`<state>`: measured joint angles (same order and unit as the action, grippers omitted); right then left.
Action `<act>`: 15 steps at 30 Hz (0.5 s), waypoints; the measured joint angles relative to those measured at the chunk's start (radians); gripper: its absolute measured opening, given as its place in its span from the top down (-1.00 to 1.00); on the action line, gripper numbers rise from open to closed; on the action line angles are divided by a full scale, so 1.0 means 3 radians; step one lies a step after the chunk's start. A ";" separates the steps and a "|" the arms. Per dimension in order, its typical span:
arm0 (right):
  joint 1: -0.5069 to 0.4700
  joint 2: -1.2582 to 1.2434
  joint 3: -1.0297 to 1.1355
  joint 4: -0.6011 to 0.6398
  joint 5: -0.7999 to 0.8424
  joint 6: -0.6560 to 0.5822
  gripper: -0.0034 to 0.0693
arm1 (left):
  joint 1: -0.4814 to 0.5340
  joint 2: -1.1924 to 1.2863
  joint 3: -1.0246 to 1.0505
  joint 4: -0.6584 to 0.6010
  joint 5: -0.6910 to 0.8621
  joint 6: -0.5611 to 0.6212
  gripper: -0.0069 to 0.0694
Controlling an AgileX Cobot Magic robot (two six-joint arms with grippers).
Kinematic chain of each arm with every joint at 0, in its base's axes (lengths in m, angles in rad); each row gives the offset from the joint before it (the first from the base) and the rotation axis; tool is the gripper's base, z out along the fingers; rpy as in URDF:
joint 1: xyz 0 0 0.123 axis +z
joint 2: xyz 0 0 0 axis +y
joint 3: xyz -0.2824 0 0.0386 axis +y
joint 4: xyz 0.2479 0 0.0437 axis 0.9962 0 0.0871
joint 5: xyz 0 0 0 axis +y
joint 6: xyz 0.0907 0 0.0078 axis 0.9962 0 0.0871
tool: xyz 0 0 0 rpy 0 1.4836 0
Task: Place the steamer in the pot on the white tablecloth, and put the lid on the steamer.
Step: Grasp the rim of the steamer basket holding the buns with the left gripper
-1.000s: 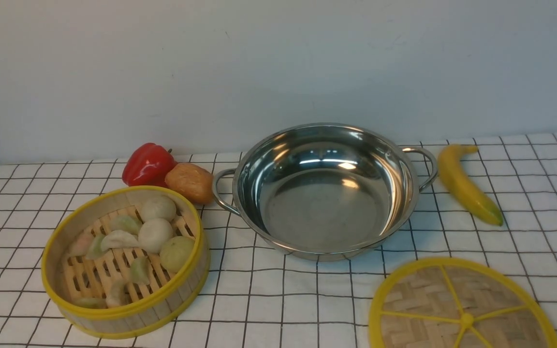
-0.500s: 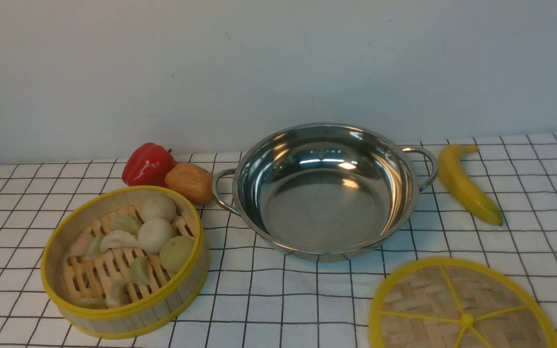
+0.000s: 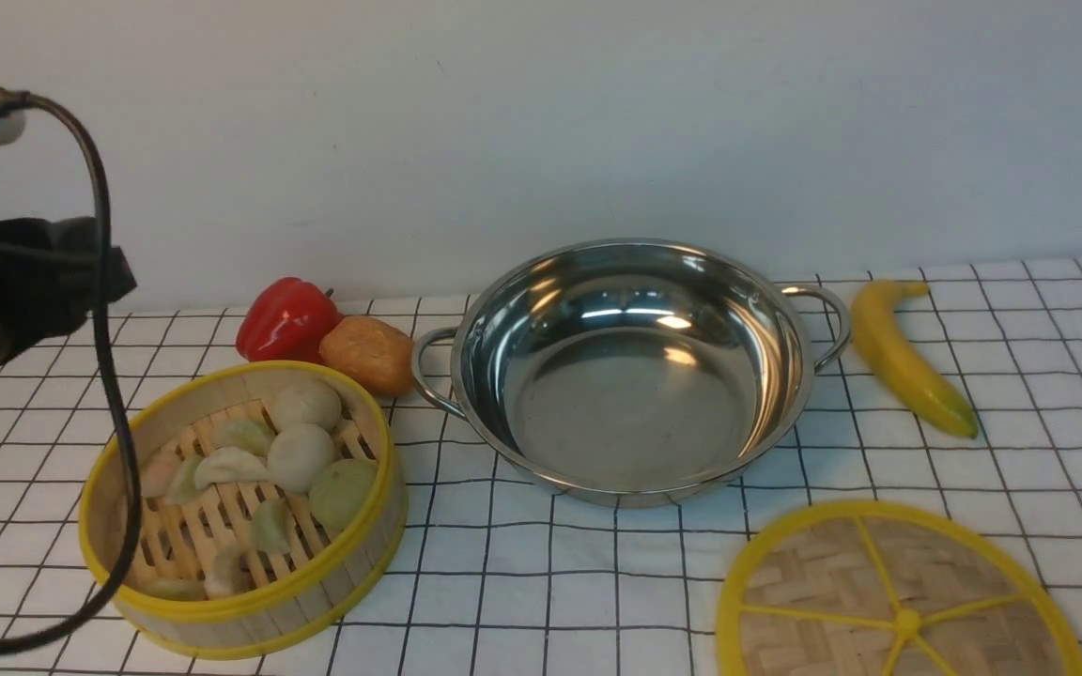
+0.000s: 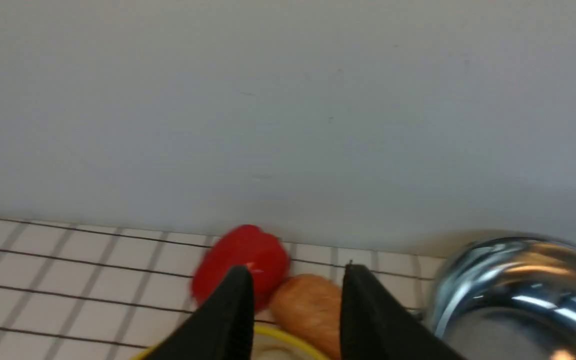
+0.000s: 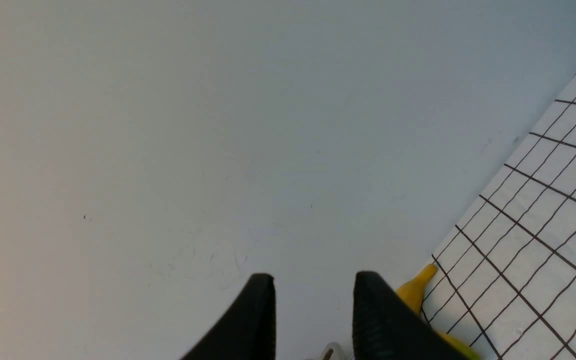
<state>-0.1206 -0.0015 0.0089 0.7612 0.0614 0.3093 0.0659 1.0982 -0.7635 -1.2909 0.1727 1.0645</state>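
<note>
Alt text: A white gridded tablecloth [image 3: 550, 582] carried a bamboo steamer [image 3: 250, 624] of buns and dumplings at the front left. An empty steel pot [image 3: 635, 404] stood in the middle, just to the steamer's right. A flat woven lid [image 3: 898, 601] lay at the front right, well apart from the steamer.

The left arm [image 3: 6, 282] hung above and to the left of the steamer. Its black cable [image 3: 109, 376] looped across the basket in the front view. The left gripper [image 4: 296, 270] was partly open and held nothing. It faced a red pepper [image 3: 287, 319] and a bread roll [image 3: 370, 354] behind the steamer. The right gripper [image 5: 313, 280], out of the front view, also stood parted and empty, aimed at the wall near a banana [image 3: 907, 361].

Likely risks from here:
- The jaws might pinch only the thin rim, so the basket could tilt and spill its food.
- The cable might snag the rim.
- A low carry could knock the pot or push the roll.
- The steamer could settle crooked against the pot's sloping wall.
</note>
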 joint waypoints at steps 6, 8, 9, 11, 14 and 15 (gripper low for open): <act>0.0000 0.0000 0.0000 0.0000 0.0066 0.0000 0.25 | 0.0000 0.0104 -0.0433 -0.0113 0.1389 -0.0533 0.18; 0.0000 0.0000 0.0000 0.0000 0.0082 0.0000 0.25 | 0.0000 0.0160 -0.0582 0.0114 0.2048 -0.0945 0.18; 0.0000 0.0000 0.0000 0.0000 0.0085 0.0000 0.25 | 0.0000 0.0180 -0.0614 0.0250 0.2237 -0.1078 0.18; 0.0000 0.0000 0.0000 0.0000 0.0094 0.0000 0.25 | 0.0000 0.0220 -0.0687 0.0567 0.2526 -0.1455 0.18; 0.0000 0.0000 0.0000 0.0000 0.0132 0.0000 0.25 | 0.0000 0.0281 -0.0838 0.1484 0.2848 -0.2098 0.18; 0.0000 0.0000 0.0000 0.0000 0.0159 0.0000 0.25 | 0.0000 0.0299 -0.0917 0.2116 0.2910 -0.2476 0.18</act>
<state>-0.1206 -0.0015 0.0089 0.7612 0.1091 0.3093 0.0659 1.1879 -1.0387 -0.6562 1.0459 0.3218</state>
